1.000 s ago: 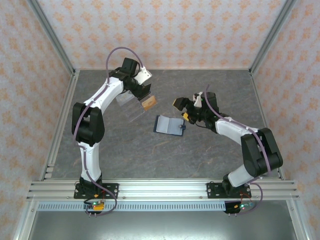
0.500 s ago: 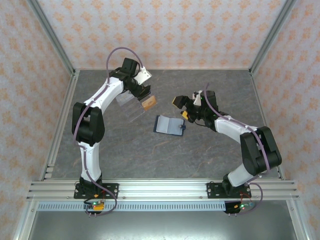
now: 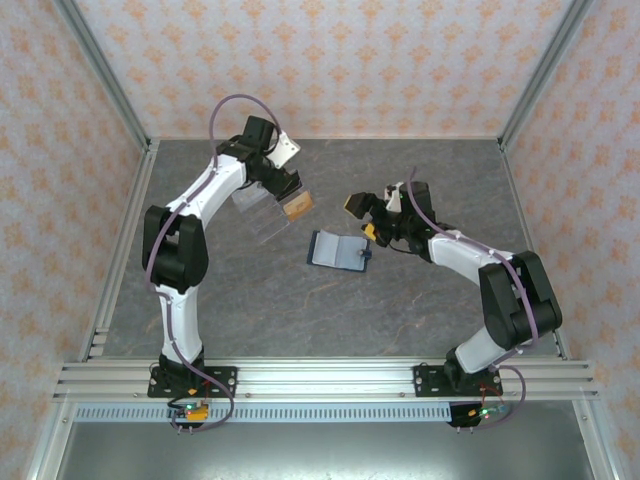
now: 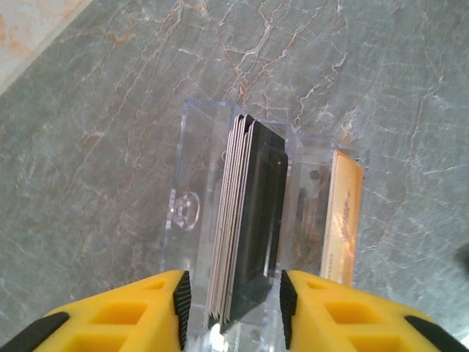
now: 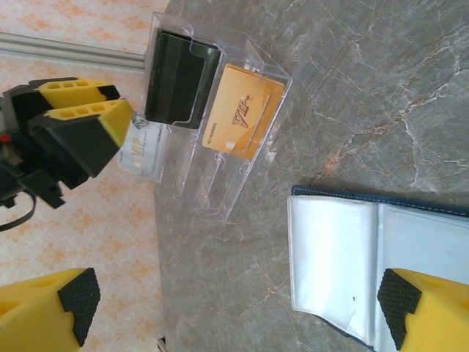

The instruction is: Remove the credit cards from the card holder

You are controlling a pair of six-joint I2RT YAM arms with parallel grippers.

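The card holder (image 3: 338, 250) lies open on the table, its pale inner pockets (image 5: 344, 264) facing up. A stack of dark and light credit cards (image 4: 245, 220) stands on edge in a slot of the clear acrylic stand (image 4: 190, 169). My left gripper (image 4: 234, 308) straddles that stack, open, with a gap on each side between pads and cards. An orange card (image 4: 343, 220) leans in the neighbouring tier. My right gripper (image 5: 234, 301) hangs wide open beside the card holder's right edge, holding nothing.
The acrylic stand (image 3: 258, 215) sits at the back left of the grey marbled table, with a pale card (image 5: 143, 154) in its rear tier. Aluminium frame posts and patterned walls enclose the table. Bare table surface lies in front of the card holder.
My left gripper's jaws have spread apart over the card stack in the stand. Both arms have barely shifted; the card holder and stand stay where they were.
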